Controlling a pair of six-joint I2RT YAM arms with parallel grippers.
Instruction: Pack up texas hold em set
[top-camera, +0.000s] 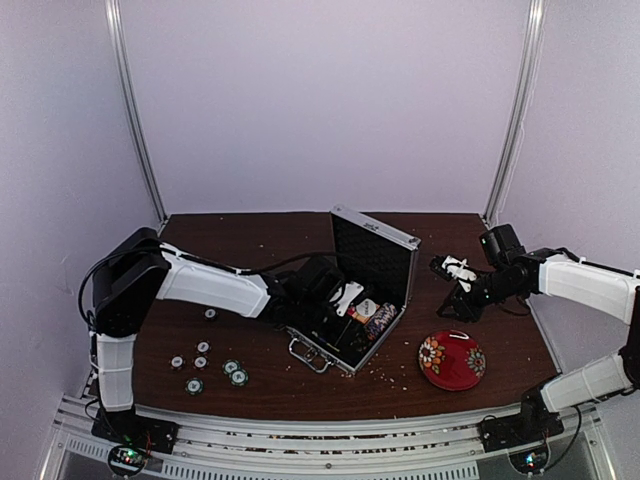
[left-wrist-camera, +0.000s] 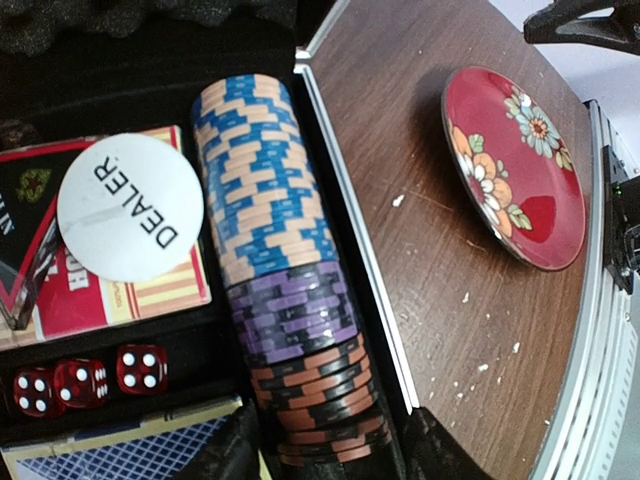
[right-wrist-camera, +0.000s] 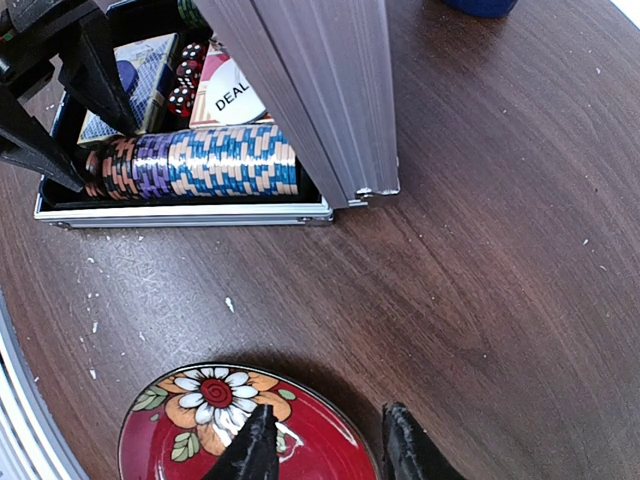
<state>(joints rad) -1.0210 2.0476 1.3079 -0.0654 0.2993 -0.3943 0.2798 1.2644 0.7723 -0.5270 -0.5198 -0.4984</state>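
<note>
The silver briefcase (top-camera: 398, 302) lies open mid-table with its lid (top-camera: 375, 250) upright. Along its right wall lies a row of poker chips (left-wrist-camera: 265, 200) in blue-cream, purple and orange. My left gripper (left-wrist-camera: 335, 440) is open and straddles the orange end of that row, with a gap on the right side. The blue patterned deck box (left-wrist-camera: 120, 450) lies beside it. Several loose chips (top-camera: 200, 365) sit on the table left of the case. Right of the case my right gripper (right-wrist-camera: 330, 440) hangs open and empty over the bowl's rim.
A red floral bowl (top-camera: 452, 360) sits at the front right of the case. Inside the case are a white dealer button (left-wrist-camera: 130, 205), red dice (left-wrist-camera: 85, 380) and a red card box. A dark blue mug (right-wrist-camera: 483, 5) stands beyond the lid. Crumbs dot the wood.
</note>
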